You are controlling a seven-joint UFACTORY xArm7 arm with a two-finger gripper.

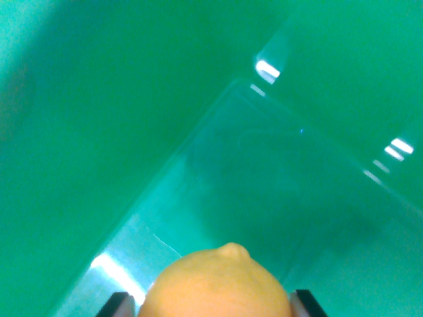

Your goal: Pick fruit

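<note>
Two dark claw (215, 305) fingers (117, 305) pinch your lemon (216, 284) at the bottom edge; a green bin (99, 132) spreads open beyond it, walls meeting top right.

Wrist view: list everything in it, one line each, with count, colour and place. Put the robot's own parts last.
lemon: one, yellow-orange, bottom centre, nub pointing up in the picture, sitting between the tool's two fingers.
bin: one, clear plastic tinted green, filling the picture behind the lemon; the edge of its floor runs diagonally from the lower left up to a corner near the top, with bright light glints on the edges.
tool: one, two dark fingers showing at the bottom edge on either side of the lemon, closed against it.
</note>
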